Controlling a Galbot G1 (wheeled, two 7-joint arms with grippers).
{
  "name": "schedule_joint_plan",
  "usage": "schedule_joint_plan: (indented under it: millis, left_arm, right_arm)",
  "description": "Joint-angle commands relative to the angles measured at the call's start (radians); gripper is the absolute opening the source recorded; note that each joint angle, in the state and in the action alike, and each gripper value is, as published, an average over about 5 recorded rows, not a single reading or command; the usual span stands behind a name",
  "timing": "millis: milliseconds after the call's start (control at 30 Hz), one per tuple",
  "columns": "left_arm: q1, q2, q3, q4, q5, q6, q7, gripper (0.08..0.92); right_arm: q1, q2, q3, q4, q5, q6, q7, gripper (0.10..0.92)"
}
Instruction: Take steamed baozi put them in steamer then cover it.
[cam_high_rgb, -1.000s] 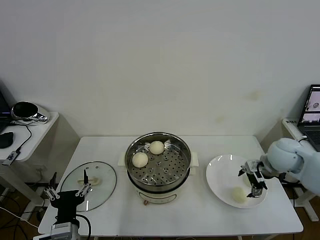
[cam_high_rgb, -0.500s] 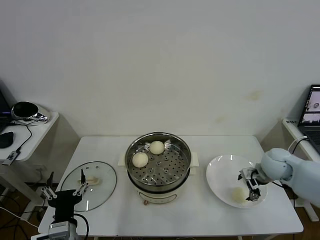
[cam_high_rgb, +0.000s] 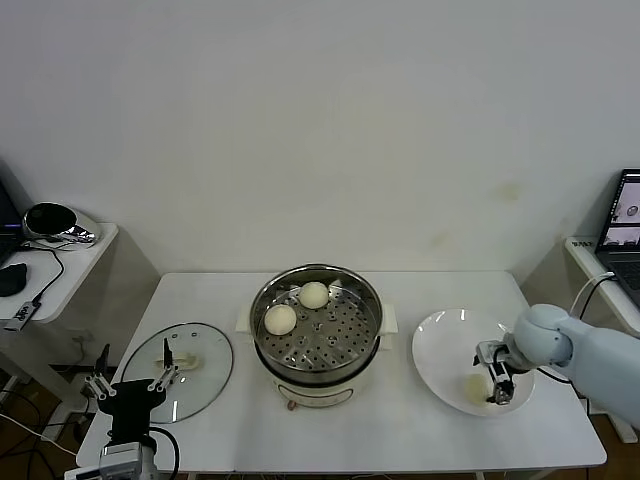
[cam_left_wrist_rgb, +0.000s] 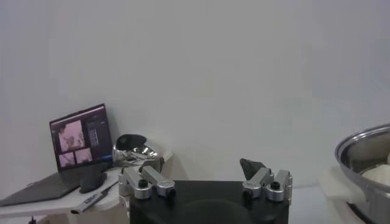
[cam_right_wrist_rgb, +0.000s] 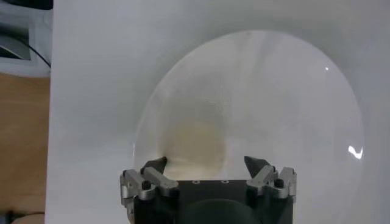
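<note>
the right gripper (cam_right_wrist_rgb: 207, 167) is straddling a round cream-white bun (cam_right_wrist_rgb: 194, 146) on the flat white plate (cam_right_wrist_rgb: 292, 91), fingers apart and not yet clamping. squeezing off-centre is risking squashing or rolling it. its lower half is hiding behind the gripper. the left gripper (cam_high_rgb: 133, 385) is idling open near the glass lid (cam_high_rgb: 205, 350).

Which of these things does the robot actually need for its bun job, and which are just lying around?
Needed: two baozi in the steamer; one baozi on the white plate, right gripper fingers around it; glass cover lying near the left gripper.

Lying about: laptop, silver helmet-like object, black mouse.
</note>
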Motion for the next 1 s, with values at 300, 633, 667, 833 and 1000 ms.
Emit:
schedule_joint_plan:
  millis: [300, 633, 667, 833, 1000]
  left_arm:
    - [0.002, -0.002, 0.003, -0.004, 0.003, 0.0, 0.0, 0.823]
    - [0.004, 0.0, 0.006, -0.011, 0.004, 0.001, 0.0, 0.823]
    - [0.005, 0.0, 0.007, -0.012, 0.004, 0.001, 0.001, 0.823]
    - [0.008, 0.002, 0.005, -0.017, 0.003, 0.001, 0.001, 0.823]
    - [0.008, 0.005, 0.006, -0.02, 0.003, 0.003, 0.001, 0.823]
  right_arm:
    - [0.0, -0.012, 0.016, 0.014, 0.023, -0.004, -0.012, 0.579]
    - [0.034, -0.027, 0.016, 0.025, 0.059, -0.006, -0.033, 0.454]
    - [0.04, -0.029, 0.018, 0.027, 0.062, -0.005, -0.038, 0.452]
    - [0.091, -0.049, 0.033, 0.036, 0.089, 0.002, -0.066, 0.451]
    - [0.246, -0.054, 0.02, 0.025, 0.149, 0.013, -0.097, 0.457]
